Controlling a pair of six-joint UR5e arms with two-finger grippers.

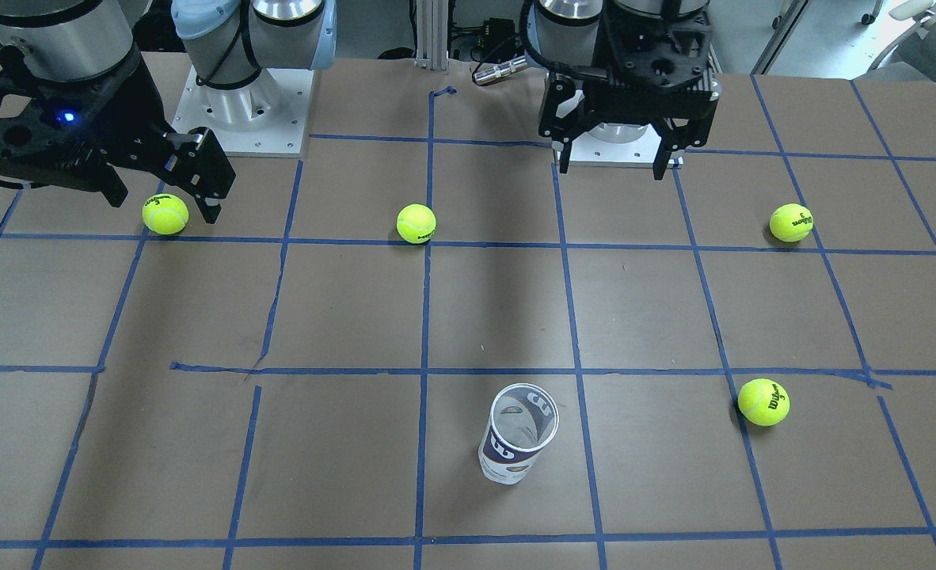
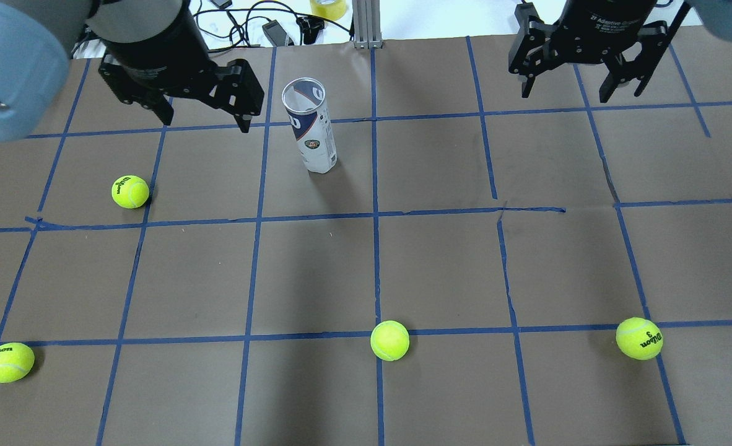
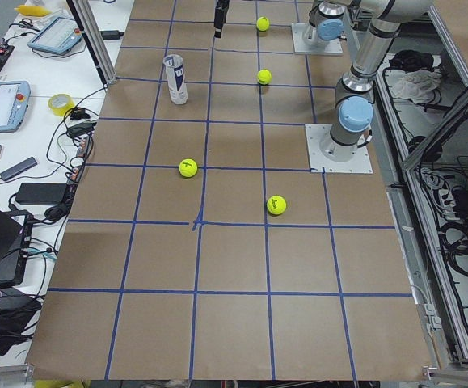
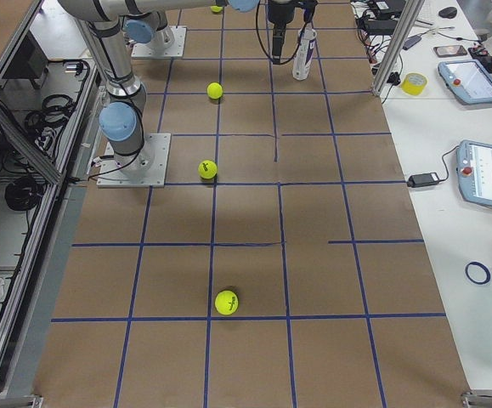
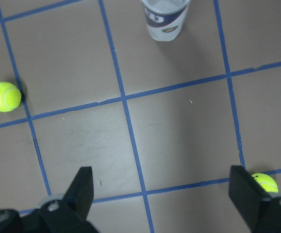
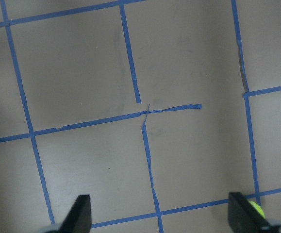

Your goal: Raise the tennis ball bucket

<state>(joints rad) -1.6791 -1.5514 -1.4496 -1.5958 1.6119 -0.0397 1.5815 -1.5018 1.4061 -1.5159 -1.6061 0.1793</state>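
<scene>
- Plastic, clear and thin, is the material of the tennis ball bucket (image 2: 313, 133). It stands upright on the brown paper table (image 2: 440, 266), its mouth open upward, and it looks empty (so I judge it to be very light).
- The left gripper (image 2: 205, 118) hangs above the table on the robot's side of the bucket and does not touch it. Its jaws are spread wide and hold nothing.
- The right gripper (image 2: 565, 91) is well apart from the bucket, farther than the left one. It is also wide open and empty.
- First risk: a finger that comes in off-centre can touch the bucket's wall before the jaws close and tip it. Such a slim, tall can falls easily and would then probably roll.
- Second risk: too strong a squeeze may bend the thin wall, and too weak a squeeze may let the smooth label slide down during the lift.
- Third risk: a grasp close to the rim could let the bucket tilt between the fingers.
- The tennis balls (image 2: 130, 191) all lie away from the bucket, so I expect no trouble from them.
</scene>
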